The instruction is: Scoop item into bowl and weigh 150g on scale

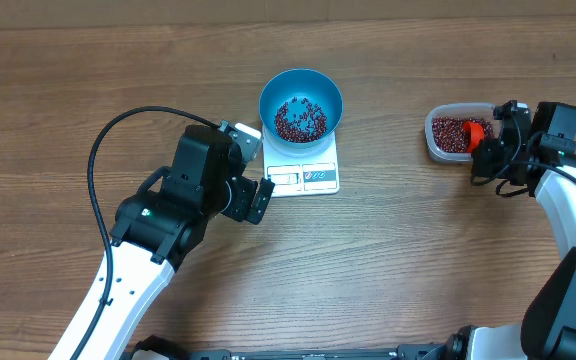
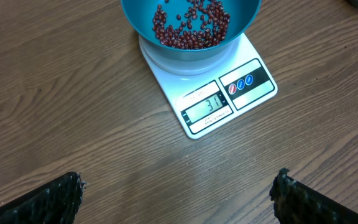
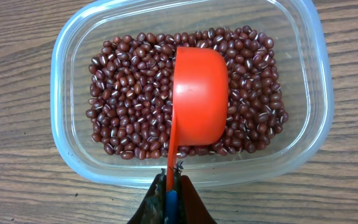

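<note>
Fingers [image 3: 190, 206] of the right gripper [image 3: 171, 186] are pinching the handle of the orange scoop [image 3: 197, 93], its cup lying on beans [image 3: 129, 93] in the clear tub [image 3: 64, 62] well right of the scale [image 1: 303, 177]. The left gripper [image 2: 179, 186] is hovering wide-spread near the scale's display, above the wood-grain table [image 1: 418, 250], and the blue bowl [image 1: 276, 92] is sitting on the scale.

overhead: straight down, far, whole table [image 1: 68, 60] | left wrist: angled down at scale [image 2: 199, 87] and bowl [image 2: 191, 56] (both also overhead) | right wrist: close above tub [image 3: 73, 143]
</note>
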